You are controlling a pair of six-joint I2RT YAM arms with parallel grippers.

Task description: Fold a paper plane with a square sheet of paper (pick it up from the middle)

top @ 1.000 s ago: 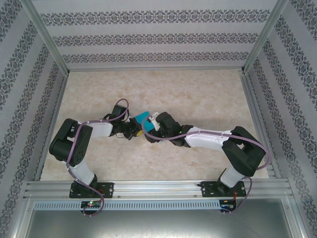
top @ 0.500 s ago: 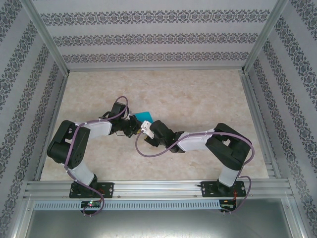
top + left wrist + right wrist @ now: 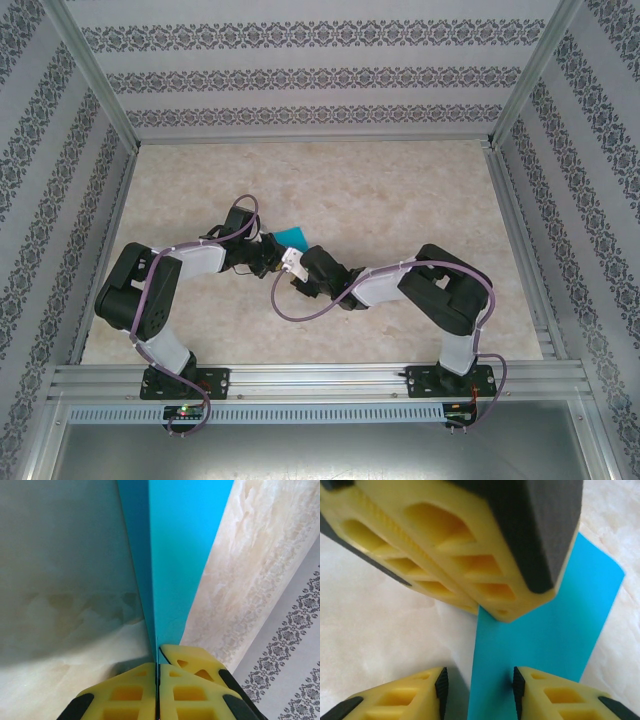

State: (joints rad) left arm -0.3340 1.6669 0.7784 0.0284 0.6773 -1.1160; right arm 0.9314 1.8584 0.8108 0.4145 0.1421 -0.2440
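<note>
**Tool state.** The left gripper (image 3: 157, 652) is closed, its 2 yellow fingers pressed together on the folded teal paper (image 3: 175, 555). The sheet leaves the pads edge-on along the seam between them. The right gripper (image 3: 480, 682) has its jaws apart. The lower part of the paper sits in the gap. The left pad (image 3: 442, 686) stands clear of the paper's edge. Whether the right pad touches the sheet cannot be told.

**Location of the paper.** In the top view the paper (image 3: 295, 236) is held between the 2 wrists, slightly left of the table's middle, and its free end points toward the far wall. In the right wrist view 1 long straight edge runs up to a sharp free corner at the upper right.

**Clearance.**
- The marble-pattern table (image 3: 420, 190) lies open across its far half and along both sides.
- The near strip between the arms and the aluminium rail (image 3: 320, 378) is also open.
- The patterned walls (image 3: 320, 75) and the frame posts stand well apart from the grippers.

**Obstructions.**
- The 2 grippers crowd each other. In the right wrist view the left gripper's fingers hang just above the right gripper's pads, across the upper part of the paper.
- The right arm's purple cable (image 3: 285, 303) loops near the table, just below the right wrist.
</note>
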